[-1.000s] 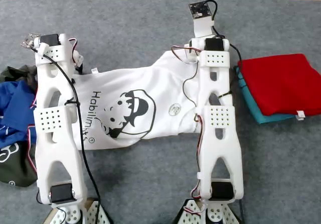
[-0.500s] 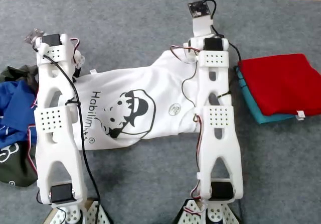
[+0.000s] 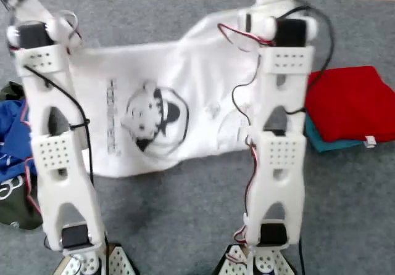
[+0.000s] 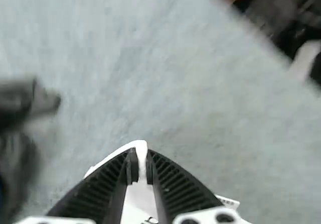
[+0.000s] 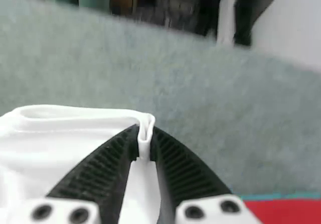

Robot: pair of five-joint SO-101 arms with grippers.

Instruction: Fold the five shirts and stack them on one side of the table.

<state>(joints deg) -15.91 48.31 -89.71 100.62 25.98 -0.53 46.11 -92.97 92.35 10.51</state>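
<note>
Shirt was pinched by left gripper and right gripper; clean fold likely needed both level, cloth taut.

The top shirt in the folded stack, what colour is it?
The top shirt is red, over a teal shirt; best in the high view.

The white shirt bore a black cartoon face and black lettering across its front. The red shirt was plain, and the teal shirt showed as a thin plain edge. The blue shirt and the dark shirt, near black with white print, lay on the plain grey table.
</note>
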